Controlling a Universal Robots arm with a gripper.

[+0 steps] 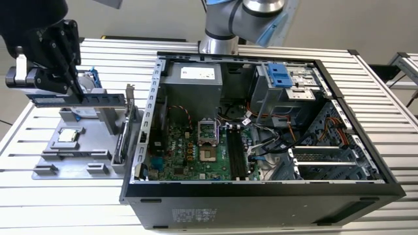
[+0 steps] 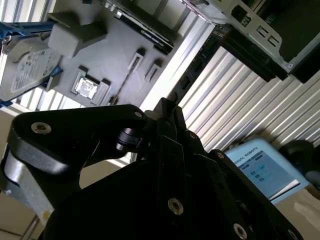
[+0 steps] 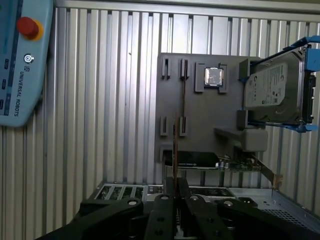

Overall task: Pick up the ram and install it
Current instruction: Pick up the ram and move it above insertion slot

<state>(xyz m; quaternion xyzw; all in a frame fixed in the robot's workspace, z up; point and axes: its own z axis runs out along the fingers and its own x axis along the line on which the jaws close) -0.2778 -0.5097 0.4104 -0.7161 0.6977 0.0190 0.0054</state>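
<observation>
The ram (image 1: 98, 99) is a long, narrow, flat stick with a dark blue board. In the exterior view it lies level and shows its broad face. In the first wrist view it shows edge-on as a thin grey line (image 3: 174, 150). The black two-fingered gripper (image 1: 77, 94) is closed on it, its fingers pinching the stick's flat faces near the middle of its length. The ram hangs above the grey moulded holder plate (image 1: 72, 156), clear of the plate's slots.

The holder plate carries four other parts:
- A square silver processor chip (image 1: 69, 136) sits in a recess.
- A silver hard drive in a blue frame (image 3: 275, 90) lies flat at one side, with a white printed label on it.
- A green card with a metal bracket (image 3: 200, 161) stands along the plate's edge nearest the case.
- A second ram stick sits in the plate's slots.

Just beside the plate, on the exterior view's right, lies an open black computer case (image 1: 261, 193). Inside it are a green motherboard (image 1: 189, 156), long black memory slots (image 1: 238, 156) and a grey power supply box with a white label (image 1: 196, 73).

A light blue teach pendant with a red round button (image 3: 20, 75) lies on the ribbed metal table (image 3: 110, 100), well apart from the plate.
</observation>
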